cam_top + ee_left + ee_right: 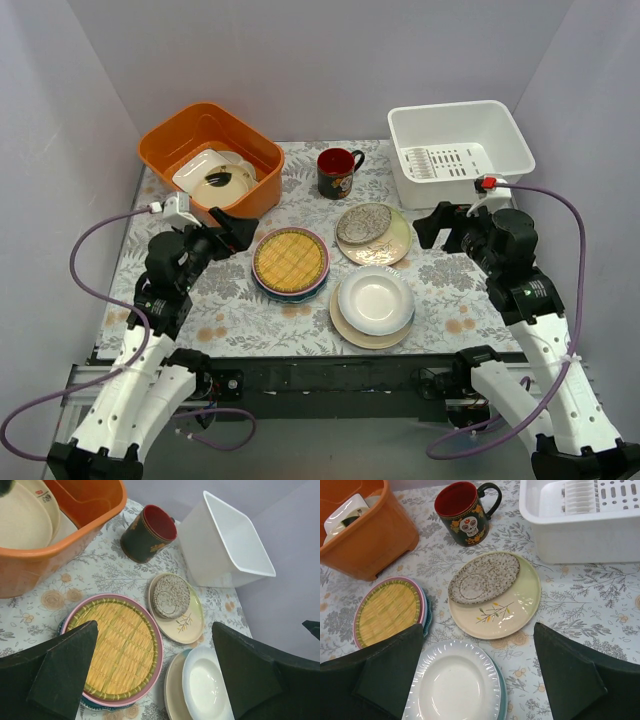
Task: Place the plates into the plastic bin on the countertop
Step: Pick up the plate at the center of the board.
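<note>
Three piles of plates lie on the countertop (230, 300). A yellow woven plate (290, 259) tops a pink and teal pile. A grey patterned plate (363, 222) rests on a cream plate (392, 246). A white plate (375, 299) sits on a beige one. The white plastic bin (505, 140) stands at the back right with no plates in it. My left gripper (234, 228) hovers open beside the woven plate (117, 645), holding nothing. My right gripper (442, 222) hangs open right of the cream plate (520, 600), in front of the bin (580, 535).
An orange tub (165, 140) with white dishes stands at the back left, close behind my left gripper. A dark mug (336, 173) with a red inside sits between the tub and the bin. Grey walls close in three sides.
</note>
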Motion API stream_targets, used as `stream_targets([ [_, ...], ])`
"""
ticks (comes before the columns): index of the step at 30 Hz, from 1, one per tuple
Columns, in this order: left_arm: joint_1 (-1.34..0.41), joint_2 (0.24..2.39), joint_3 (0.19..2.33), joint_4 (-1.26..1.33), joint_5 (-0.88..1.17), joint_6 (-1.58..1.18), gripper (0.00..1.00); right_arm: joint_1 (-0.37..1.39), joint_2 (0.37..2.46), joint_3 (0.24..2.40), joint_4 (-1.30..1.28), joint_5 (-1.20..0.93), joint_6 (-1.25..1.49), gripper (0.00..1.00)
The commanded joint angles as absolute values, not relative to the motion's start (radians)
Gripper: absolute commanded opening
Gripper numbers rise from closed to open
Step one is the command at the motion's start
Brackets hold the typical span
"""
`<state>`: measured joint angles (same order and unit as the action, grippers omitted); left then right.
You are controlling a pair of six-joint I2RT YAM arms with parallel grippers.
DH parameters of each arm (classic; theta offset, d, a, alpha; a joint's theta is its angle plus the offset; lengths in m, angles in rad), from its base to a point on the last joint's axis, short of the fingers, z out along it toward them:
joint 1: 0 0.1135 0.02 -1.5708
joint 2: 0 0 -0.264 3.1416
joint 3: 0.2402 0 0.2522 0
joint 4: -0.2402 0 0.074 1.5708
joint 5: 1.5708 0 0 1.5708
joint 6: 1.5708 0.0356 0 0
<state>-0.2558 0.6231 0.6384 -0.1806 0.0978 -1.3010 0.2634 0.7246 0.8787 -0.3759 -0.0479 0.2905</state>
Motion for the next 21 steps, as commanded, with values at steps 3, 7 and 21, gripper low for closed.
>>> stream_targets([
  [3,-0.258,0.747,0.764,-0.169,0.254,-1.285,0.98,0.265,0.741,0.937,-0.416,-0.136,0.247,0.98],
  [7,-0.258,0.842,0.769,-0.16,0.348,-1.295,0.98,0.265,0.804,0.937,-0.42,-0.152,0.23,0.98],
  [21,-0.374,1.138,0.919,-0.245,0.293,-1.213,0.98,0.249,0.925,0.882,-0.308,-0.255,0.238,0.98],
])
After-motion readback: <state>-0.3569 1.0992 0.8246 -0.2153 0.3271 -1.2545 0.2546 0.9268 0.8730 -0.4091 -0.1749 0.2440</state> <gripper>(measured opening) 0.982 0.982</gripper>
